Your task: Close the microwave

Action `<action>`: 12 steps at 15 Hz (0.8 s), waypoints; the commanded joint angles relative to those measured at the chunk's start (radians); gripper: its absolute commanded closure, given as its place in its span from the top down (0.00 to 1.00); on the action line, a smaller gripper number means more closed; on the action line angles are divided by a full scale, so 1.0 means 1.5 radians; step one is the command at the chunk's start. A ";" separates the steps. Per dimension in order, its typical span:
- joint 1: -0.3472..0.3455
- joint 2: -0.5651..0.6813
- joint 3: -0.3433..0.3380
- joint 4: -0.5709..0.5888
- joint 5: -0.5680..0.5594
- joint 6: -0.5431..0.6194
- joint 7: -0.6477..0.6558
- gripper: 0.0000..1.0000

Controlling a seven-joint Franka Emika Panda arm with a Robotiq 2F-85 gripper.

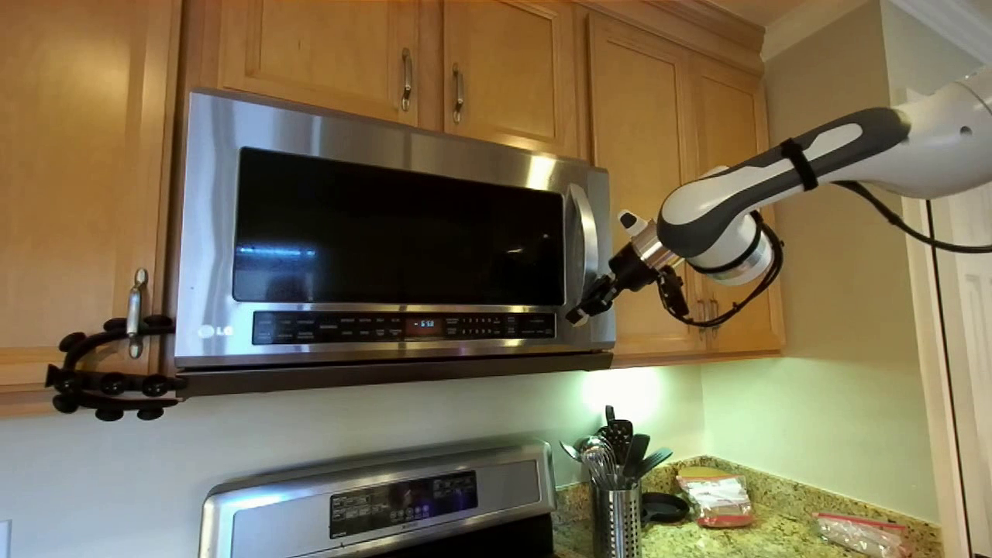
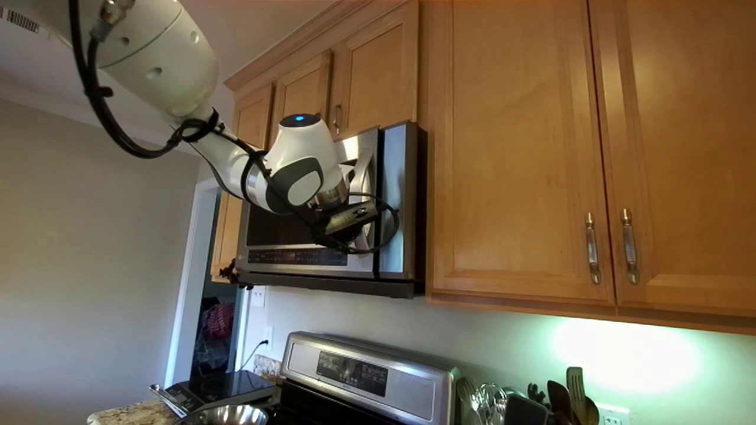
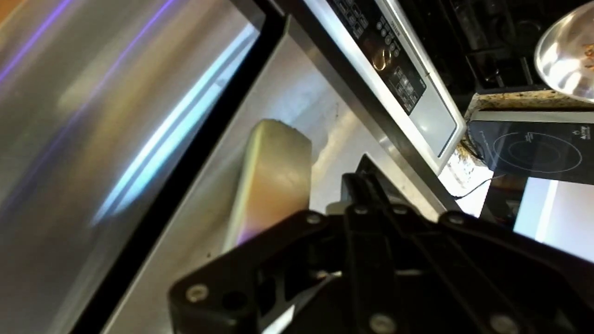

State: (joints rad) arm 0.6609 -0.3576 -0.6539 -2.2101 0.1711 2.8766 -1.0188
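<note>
Gripper [image 1: 579,313] is at the lower handle-side corner of the LG over-the-range microwave [image 1: 397,225], just below the foot of its curved steel handle [image 1: 590,240]. Handle's long axis is vertical, running up and away from our tips. The door [image 3: 297,83] lies directly ahead of us and spreads away past the handle, long axis close to level. Its edge seam [image 3: 228,99] runs alongside us in the wrist view, with the handle foot between it and our hardware.

Fingers [image 3: 353,188] look together in the wrist view, nothing visible between them, so we have a blunt pusher and no grip on the handle. Tips are right by the steel face; we can't tell whether they're touching or just off it.

Our read: door is at or near closed. Dark line at the seam could be a small gap or plain trim, can't say which. Next move calls for a straight push into the face near this edge, since the hinge is presumably at the far end. We'd steer clear of the button strip [image 1: 404,327]. Risks: tips skidding on slick steel, or our knuckles catching the handle.
</note>
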 commanded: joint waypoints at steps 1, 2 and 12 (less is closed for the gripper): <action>0.095 0.061 -0.093 0.072 0.068 -0.007 -0.085 0.02; 0.119 0.073 -0.117 0.085 0.085 -0.011 -0.104 0.02; -0.016 0.147 -0.048 0.084 0.016 -0.109 0.026 0.02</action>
State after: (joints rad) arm 0.8249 -0.2449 -0.8768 -2.1305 0.2449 2.7989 -1.1332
